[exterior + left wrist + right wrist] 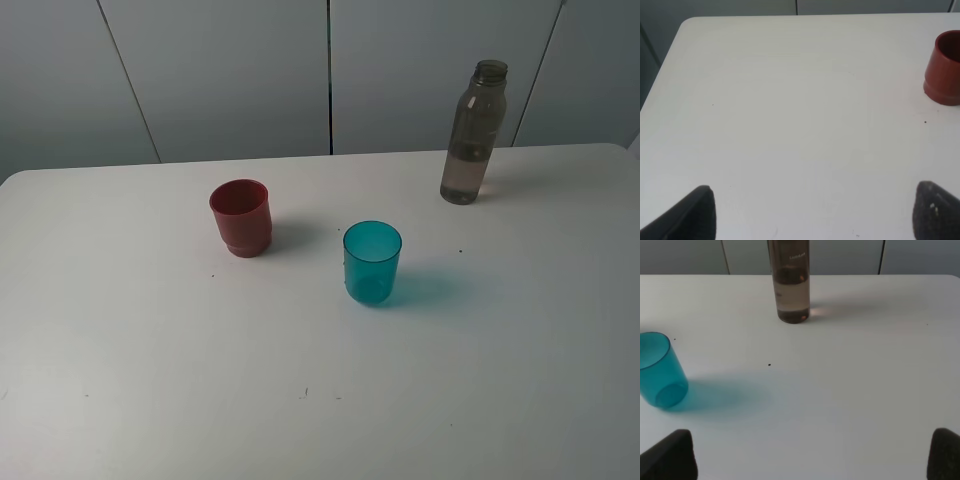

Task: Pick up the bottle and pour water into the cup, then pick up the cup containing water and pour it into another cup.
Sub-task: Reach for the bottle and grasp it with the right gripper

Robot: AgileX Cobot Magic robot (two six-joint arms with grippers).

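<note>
Reach is what I am weighing from here, since nothing on the table (150, 380) is held and the task looks to me to be at its very start. The bottle (473, 135) stands upright at the far right, uncapped, its long axis vertical. How much water it holds I cannot tell through the smoky plastic. The teal cup (372, 264) stands upright near the middle of the table, nearer than the bottle, to its left and well apart from it. The red cup (241, 217) stands upright further left and slightly farther back, apart from the teal one. Neither arm shows in the high view. The right gripper (807, 460) has its fingers spread wide with nothing between them, and the bottle lies ahead of them on the far side, roughly in line with the gap. The left gripper (817, 217) is just as wide and empty over bare table, and of the task's things its camera catches only the red cup. So I judge the right arm the nearer one for the bottle. It would go forward and take the body from the side, closing across the upright axis. Being tall and slim, the bottle would likely tip if a finger nudged it first.
</note>
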